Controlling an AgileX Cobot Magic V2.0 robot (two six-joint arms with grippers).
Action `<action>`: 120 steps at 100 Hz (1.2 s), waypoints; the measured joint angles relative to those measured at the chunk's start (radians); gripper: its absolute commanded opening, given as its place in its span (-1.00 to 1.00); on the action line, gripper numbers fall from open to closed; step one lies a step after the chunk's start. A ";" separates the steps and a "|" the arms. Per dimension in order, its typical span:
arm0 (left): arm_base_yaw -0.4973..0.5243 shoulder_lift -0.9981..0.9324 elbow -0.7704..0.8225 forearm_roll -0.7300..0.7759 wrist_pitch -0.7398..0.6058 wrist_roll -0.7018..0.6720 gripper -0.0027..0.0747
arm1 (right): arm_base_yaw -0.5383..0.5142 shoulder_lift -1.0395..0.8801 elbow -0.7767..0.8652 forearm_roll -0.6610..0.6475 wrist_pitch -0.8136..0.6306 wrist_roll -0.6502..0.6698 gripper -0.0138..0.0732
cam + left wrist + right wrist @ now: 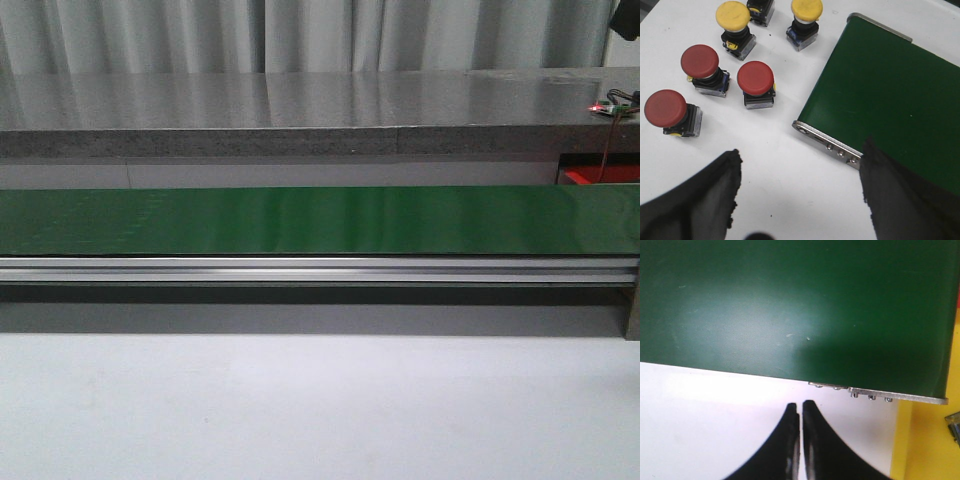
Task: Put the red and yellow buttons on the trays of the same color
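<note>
Red buttons [755, 78] on white table [785, 165], green conveyor belt [320, 220], grey curtains [300, 35]

The left gripper [799, 192] has two black fingers [695, 202], broad and wedge-like, with a rough, frayed surface along their inner edges; the right gripper [801, 412] has smooth black fingers [822, 450] that curve and taper to narrow tips; a thin pale seam runs between them.
</note>
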 measured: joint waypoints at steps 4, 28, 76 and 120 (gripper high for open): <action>0.004 0.035 -0.020 0.000 0.000 -0.002 0.50 | 0.000 0.000 0.000 0.000 0.000 0.000 -0.61; 0.016 0.252 -0.155 -0.011 0.024 -0.109 0.46 | 0.000 0.000 0.000 0.000 0.000 0.000 -0.61; 0.016 0.489 -0.260 0.048 -0.002 -0.560 0.42 | 0.000 0.000 0.000 0.000 0.000 0.000 -0.61; 0.016 0.554 -0.265 0.122 -0.038 -0.678 0.42 | 0.000 0.000 0.000 0.000 0.000 0.000 -0.61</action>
